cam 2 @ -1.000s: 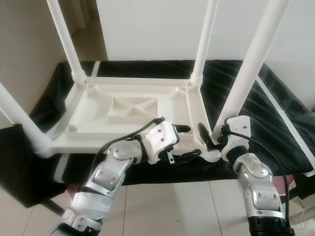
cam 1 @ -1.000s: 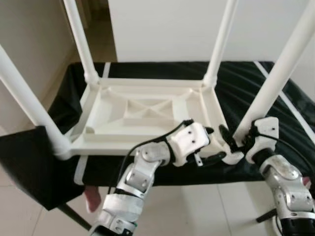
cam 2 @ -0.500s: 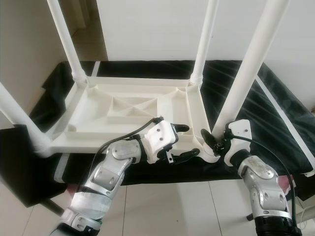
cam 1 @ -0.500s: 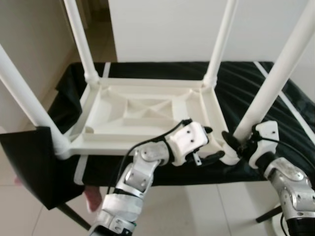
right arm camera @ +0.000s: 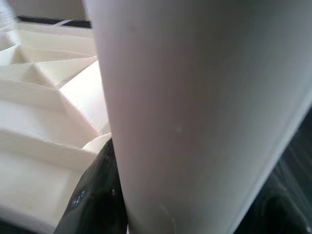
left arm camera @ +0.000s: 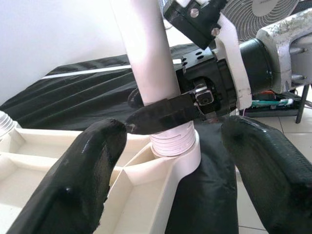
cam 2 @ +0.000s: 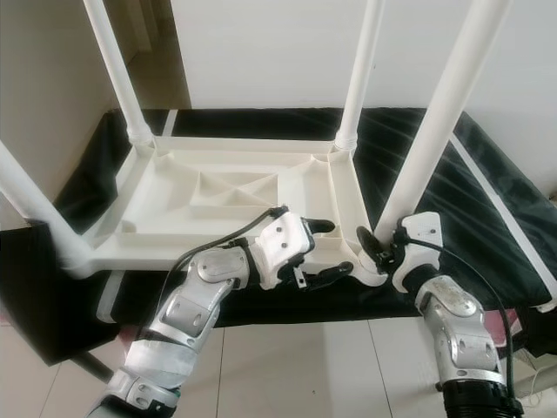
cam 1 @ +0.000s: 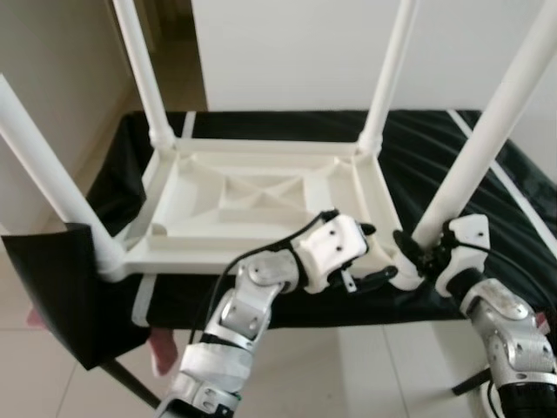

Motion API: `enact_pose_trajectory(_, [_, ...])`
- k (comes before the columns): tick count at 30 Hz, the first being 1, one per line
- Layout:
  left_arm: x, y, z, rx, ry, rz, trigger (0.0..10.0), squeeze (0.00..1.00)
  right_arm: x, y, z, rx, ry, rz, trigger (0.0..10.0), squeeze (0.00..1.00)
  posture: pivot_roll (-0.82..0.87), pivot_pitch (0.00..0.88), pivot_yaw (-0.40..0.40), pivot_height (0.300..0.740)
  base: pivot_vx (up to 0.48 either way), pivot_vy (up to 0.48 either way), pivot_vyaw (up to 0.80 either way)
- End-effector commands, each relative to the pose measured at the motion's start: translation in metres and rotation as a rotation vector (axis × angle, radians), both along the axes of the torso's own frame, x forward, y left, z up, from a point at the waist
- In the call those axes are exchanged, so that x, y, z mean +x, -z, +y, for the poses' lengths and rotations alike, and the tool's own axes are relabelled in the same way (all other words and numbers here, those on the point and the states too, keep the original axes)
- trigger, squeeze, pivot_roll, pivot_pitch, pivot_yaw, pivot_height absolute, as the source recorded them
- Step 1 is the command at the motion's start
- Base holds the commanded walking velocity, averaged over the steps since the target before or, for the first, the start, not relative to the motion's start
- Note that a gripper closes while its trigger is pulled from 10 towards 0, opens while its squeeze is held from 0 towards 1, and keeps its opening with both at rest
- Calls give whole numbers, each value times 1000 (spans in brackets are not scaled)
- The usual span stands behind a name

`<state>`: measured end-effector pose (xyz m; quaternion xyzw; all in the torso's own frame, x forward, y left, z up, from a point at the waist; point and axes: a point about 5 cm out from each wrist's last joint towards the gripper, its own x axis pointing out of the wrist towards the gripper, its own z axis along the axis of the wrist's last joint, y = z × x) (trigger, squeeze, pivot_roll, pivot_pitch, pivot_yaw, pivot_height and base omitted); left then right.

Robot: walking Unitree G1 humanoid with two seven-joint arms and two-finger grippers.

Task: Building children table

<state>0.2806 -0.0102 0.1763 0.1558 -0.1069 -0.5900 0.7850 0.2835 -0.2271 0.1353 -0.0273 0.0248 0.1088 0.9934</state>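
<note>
Right tool point(cam 2: 376, 248) was clamped around the base of the near right leg point(cam 2: 435, 122), its black fingers point(left arm camera: 163, 114) closed on the white tube just above the ribbed collar where that leg entered the corner socket point(left arm camera: 175, 156). My left tool point(cam 2: 326, 252) sat just beside it, spread wide and gripping nothing, one finger over the tabletop's inner side and one out past its near edge, with the socket corner between them.

The children's table point(cam 1: 252, 205) lay upside down on the black-draped counter point(cam 1: 435, 148), its ribbed underside facing up and all four legs standing, the near right corner right in front of both tools at the counter's near edge.

Risks, as I judged them: the grip was very low on a long leg, so any sideways pull from my right tool would have levered the tube against the socket and could cock it or pop it loose. If I twisted without the left tool bracing the rim, the whole light frame might have spun or slid on the cloth towards the floor. Cable point(cam 2: 470, 261) by the right wrist also ran close to the leg and could have snagged.
</note>
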Motion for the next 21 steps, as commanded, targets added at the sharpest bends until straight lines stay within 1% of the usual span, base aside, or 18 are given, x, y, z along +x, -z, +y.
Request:
enact_pose_trajectory(1, [4, -2, 2, -50, -120, -8, 10000, 0, -3, 18, -2, 9, 58, 96, 10000, 0, -77, 22, -12, 740, 0, 0, 0])
enact_pose_trajectory(3, [4, -2, 2, -50, -121, -6, 10000, 0, -2, 18, -1, 39, 125, 102, 10000, 0, -77, 24, -15, 740, 0, 0, 0])
enact_pose_trajectory(5, [4, -2, 2, -51, -122, -6, 10000, 0, -2, 18, 0, 46, 144, 98, 10000, 0, -77, 24, -15, 740, 0, 0, 0])
enact_pose_trajectory(8, [4, -1, 2, -51, -122, -4, 10000, 0, -2, 18, 3, 99, 268, 100, 10000, 0, -78, 25, -17, 740, 0, 0, 0])
enact_pose_trajectory(10, [4, -1, 2, -51, -122, -4, 10000, 0, -3, 18, 4, 105, 293, 100, 10000, 0, -78, 25, -17, 740, 0, 0, 0])
enact_pose_trajectory(13, [3, -1, 1, -55, -119, -2, 10000, 0, -4, 23, 17, 140, 353, 111, 10000, 0, -80, 26, -17, 740, 0, 0, 0])
enact_pose_trajectory(14, [3, -1, 1, -55, -117, -3, 10000, 0, -5, 25, 22, 144, 391, 111, 10000, 0, -81, 23, -17, 740, 0, 0, 0])
enact_pose_trajectory(15, [3, -1, 1, -54, -116, -3, 10000, 0, -5, 25, 24, 145, 416, 110, 10000, 0, -81, 23, -17, 740, 0, 0, 0])
enact_pose_trajectory(16, [3, -1, 1, -54, -116, -3, 10000, 0, -5, 25, 24, 145, 416, 110, 10000, 0, -81, 23, -17, 740, 0, 0, 0])
enact_pose_trajectory(17, [3, -1, 0, -55, -113, -3, 10000, 0, -5, 27, 29, 163, 467, 113, 10000, 0, -82, 22, -18, 740, 0, 0, 0])
enact_pose_trajectory(18, [3, -1, 0, -55, -113, -3, 10000, 0, -5, 27, 29, 163, 467, 113, 10000, 0, -82, 22, -18, 740, 0, 0, 0])
enact_pose_trajectory(19, [3, -1, 0, -54, -112, -6, 10000, 0, -6, 29, 32, 171, 556, 113, 10000, 0, -81, 20, -17, 740, 0, 0, 0])
enact_pose_trajectory(20, [3, -1, 0, -54, -112, -6, 10000, 0, -6, 29, 32, 171, 556, 113, 10000, 0, -81, 20, -17, 740, 0, 0, 0])
enact_pose_trajectory(21, [3, -2, 0, -55, -111, -7, 10000, 0, -6, 30, 35, 182, 643, 114, 10000, 0, -76, 16, -18, 740, 0, 0, 0])
